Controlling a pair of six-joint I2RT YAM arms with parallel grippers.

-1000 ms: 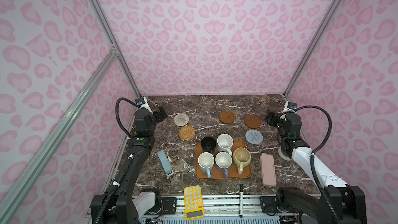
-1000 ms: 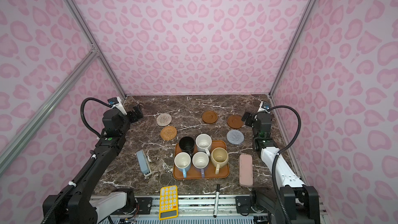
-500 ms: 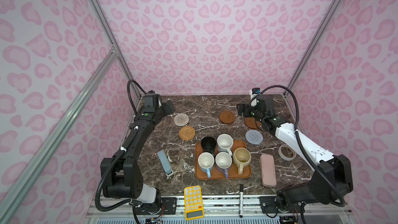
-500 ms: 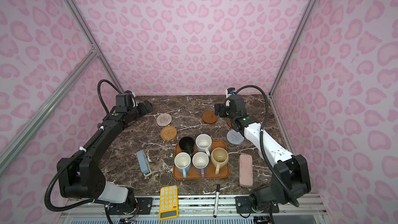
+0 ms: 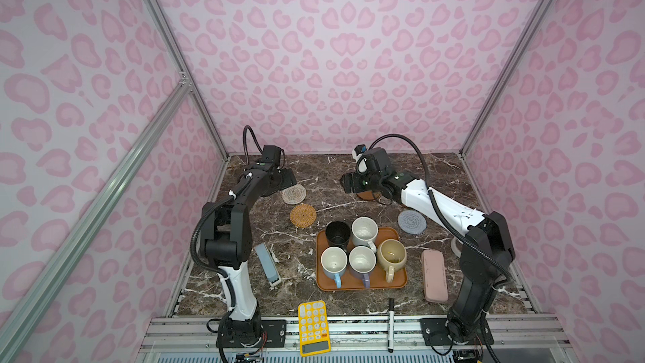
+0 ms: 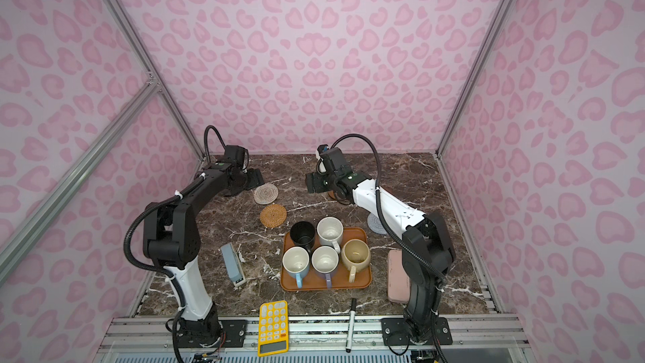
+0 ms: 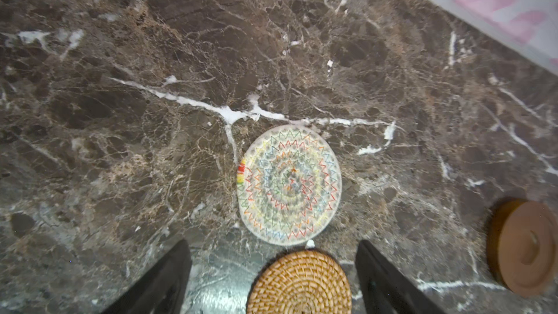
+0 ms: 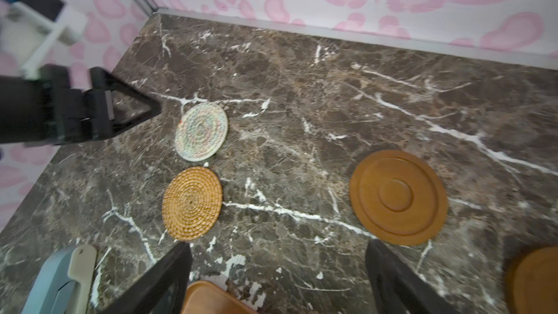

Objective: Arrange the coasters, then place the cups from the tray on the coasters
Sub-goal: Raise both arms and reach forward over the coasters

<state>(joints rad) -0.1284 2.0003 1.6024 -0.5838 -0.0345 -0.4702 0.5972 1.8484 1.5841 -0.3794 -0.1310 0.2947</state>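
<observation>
Five coasters lie flat on the tabletop (image 5: 446, 183), none with a cup on it. The whitish coaster (image 5: 293, 194) sits far left. The rattan coaster (image 5: 303, 216) is just in front of it, almost touching. The grey-blue coaster (image 5: 412, 222) lies right of the tray (image 5: 349, 288). The right arm covers most of the other two in both top views. The right wrist view shows them: one wooden coaster (image 8: 398, 197) and a second wooden coaster (image 8: 534, 279) at the picture's edge.

Five cups stand upright, packed close on the single tray. The black cup (image 5: 337, 233) and speckled cup (image 5: 364, 230) are in the far row. The blue cup (image 5: 334, 262), lavender cup (image 5: 362, 261) and beige cup (image 5: 391, 255) are in the near row.

The left claw (image 5: 288, 179) hangs at the far-left edge of the whitish coaster, jaws well apart and empty. Neither tip touches the disc. From its wrist camera the rattan coaster shows between the fingers (image 7: 163, 279), with the whitish one just past their tips.

The right claw (image 5: 349, 183) hangs over the far middle, jaws wide apart and holding nothing. The wooden coaster lies just beyond one finger. Both claws are well apart from the cups.

At the front edge are one calculator (image 5: 313, 326) and one pen (image 5: 391, 323).
</observation>
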